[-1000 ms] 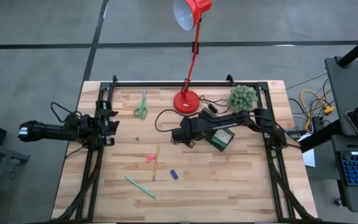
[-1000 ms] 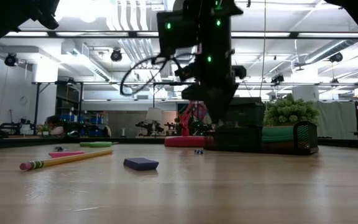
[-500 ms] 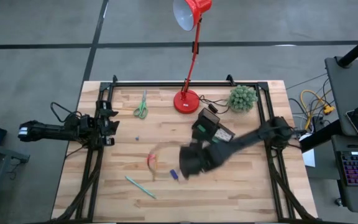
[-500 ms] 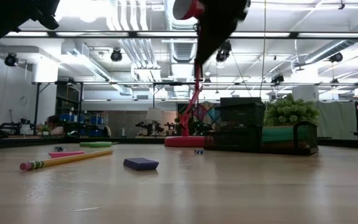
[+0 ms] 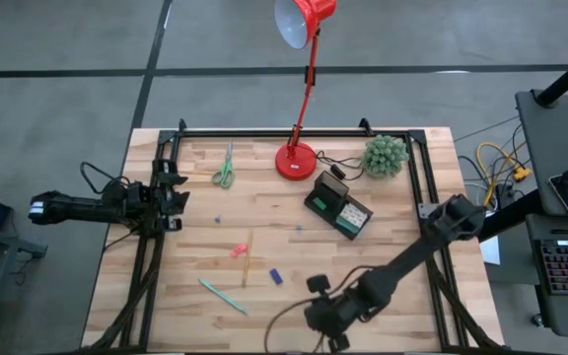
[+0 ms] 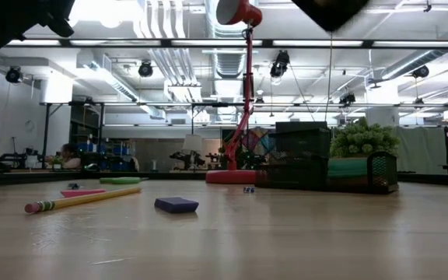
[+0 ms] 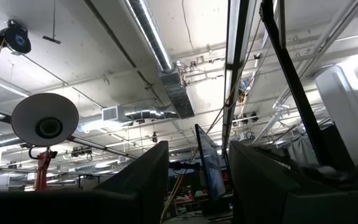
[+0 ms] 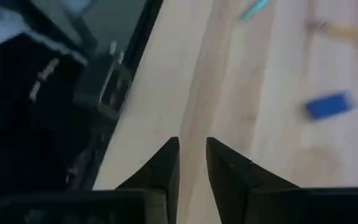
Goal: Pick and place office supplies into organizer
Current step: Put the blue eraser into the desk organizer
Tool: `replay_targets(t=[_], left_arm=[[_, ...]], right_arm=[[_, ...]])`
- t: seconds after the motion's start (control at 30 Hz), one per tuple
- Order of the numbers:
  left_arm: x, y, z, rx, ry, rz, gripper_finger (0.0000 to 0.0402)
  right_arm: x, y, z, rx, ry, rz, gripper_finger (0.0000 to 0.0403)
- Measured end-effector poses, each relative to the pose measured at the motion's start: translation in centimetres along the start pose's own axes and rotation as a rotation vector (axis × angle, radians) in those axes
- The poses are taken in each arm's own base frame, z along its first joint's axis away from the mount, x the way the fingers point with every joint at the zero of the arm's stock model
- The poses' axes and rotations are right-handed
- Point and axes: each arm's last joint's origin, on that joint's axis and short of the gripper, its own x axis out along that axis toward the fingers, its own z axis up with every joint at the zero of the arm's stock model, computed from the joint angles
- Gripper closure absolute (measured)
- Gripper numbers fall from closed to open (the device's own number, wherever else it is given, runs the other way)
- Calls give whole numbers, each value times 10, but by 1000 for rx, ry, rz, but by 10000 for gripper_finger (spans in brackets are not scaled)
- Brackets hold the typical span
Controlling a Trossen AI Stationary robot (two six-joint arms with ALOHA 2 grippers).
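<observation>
The black organizer [image 5: 338, 207] stands right of the table's middle. Green-handled scissors [image 5: 225, 174] lie at the far left. A pink piece [image 5: 239, 250], a yellow pencil [image 5: 248, 260], a blue piece [image 5: 276, 277] and a teal pen [image 5: 223, 295] lie left of centre. My right gripper [image 5: 325, 318] hovers above the table's near edge, right of the blue piece [image 8: 328, 106]. Its fingers stand a narrow gap apart [image 8: 192, 155] with nothing between them. My left gripper [image 5: 176, 192] waits at the left edge, open [image 7: 197, 180], pointing upward.
A red desk lamp stands on its round base [image 5: 296, 161] at the far middle, with a green ball-shaped plant [image 5: 385, 155] to its right. Black frame rails [image 5: 146, 266] run along both table sides. Bare wood lies between the organizer and the near edge.
My right gripper has swept from beside the organizer, past the blue piece, toward the table's near edge, turning as it went. The supplies and the organizer lie where they were.
</observation>
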Motion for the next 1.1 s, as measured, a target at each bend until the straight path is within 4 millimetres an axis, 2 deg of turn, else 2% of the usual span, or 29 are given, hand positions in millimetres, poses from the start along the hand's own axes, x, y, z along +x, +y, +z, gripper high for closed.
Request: replay_targets(t=[0.13, 0.23, 0.33, 0.4, 0.5, 0.6, 0.7, 0.83, 0.93, 1.1], left_arm=[[0, 0, 0, -3, -1, 0, 246], [0, 0, 0, -4, -1, 0, 246], [0, 0, 0, -4, -1, 0, 246], [0, 0, 0, -4, -1, 0, 246], [0, 0, 0, -4, -1, 0, 246], [0, 0, 0, -4, 1, 0, 246], [0, 0, 0, -5, -2, 0, 246], [0, 0, 0, -4, 0, 0, 246], [0, 0, 0, -4, 3, -1, 246], [1, -1, -3, -3, 20, -5, 246]], right_arm=[[18, -3, -36, 49, -21, -1, 338], [27, -18, -59, 78, -70, 9, 340], [28, -44, -74, 133, -125, -32, 339], [25, -65, -75, 162, -200, -59, 340], [15, -97, -74, 110, -304, -100, 342], [-4, -131, -72, 66, -403, -173, 344], [-31, -162, -71, 19, -465, -273, 344], [-77, -187, -76, -6, -564, -389, 344], [-111, -193, -85, 11, -656, -437, 344], [-153, -175, -114, -58, -801, -436, 344]])
